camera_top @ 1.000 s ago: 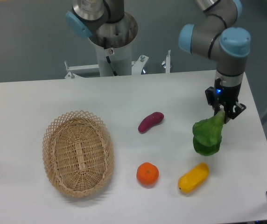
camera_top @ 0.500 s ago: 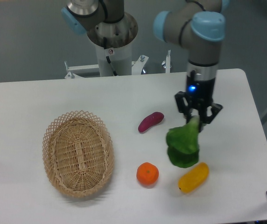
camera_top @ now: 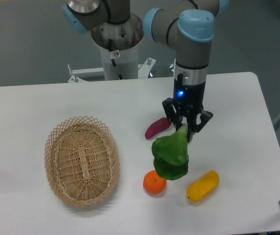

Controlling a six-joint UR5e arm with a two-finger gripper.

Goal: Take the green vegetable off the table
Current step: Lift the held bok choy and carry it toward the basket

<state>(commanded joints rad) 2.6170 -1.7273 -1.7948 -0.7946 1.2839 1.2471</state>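
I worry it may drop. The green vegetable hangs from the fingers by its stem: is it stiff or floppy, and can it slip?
The green vegetable probably is fairly stiff: hanging from the gripper, its leaf keeps shape. It may swing or slip, since only the narrow stem is pinched.

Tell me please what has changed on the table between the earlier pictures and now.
The gripper, jaws shut on the green vegetable by its stem, carried it leftward across the picture, toward the basket. The basket, orange, purple sweet potato and yellow fruit stayed in place.
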